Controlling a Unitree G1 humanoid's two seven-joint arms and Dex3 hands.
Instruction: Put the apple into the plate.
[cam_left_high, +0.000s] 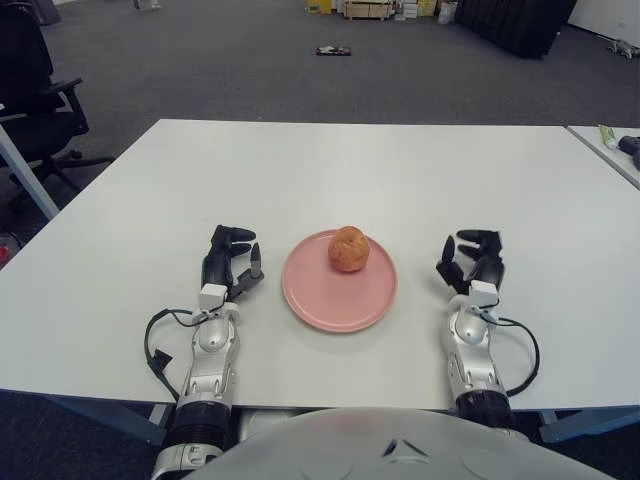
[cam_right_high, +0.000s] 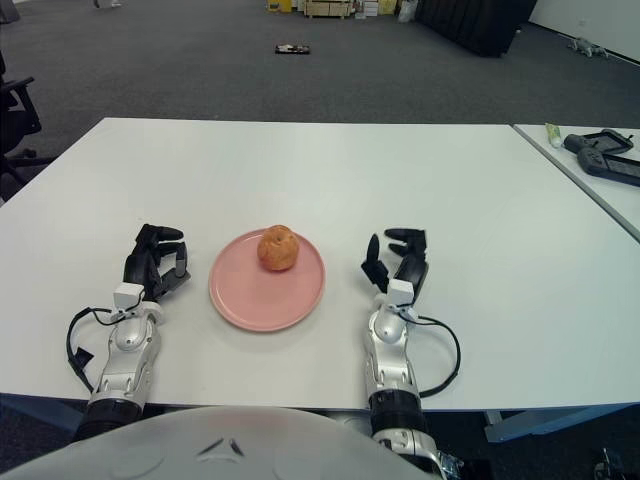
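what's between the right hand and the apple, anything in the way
Nothing visible stands between them. The apple already sits on the pink plate, toward its far edge. The right hand is to the plate's right, empty, with only bare white table between. The left hand shows left of the plate.

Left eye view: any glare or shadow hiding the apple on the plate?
Left eye view: even light, no glare on the apple or pink plate, only a soft shadow under the apple. Right eye view: the same, apple sharp, far floor softer.
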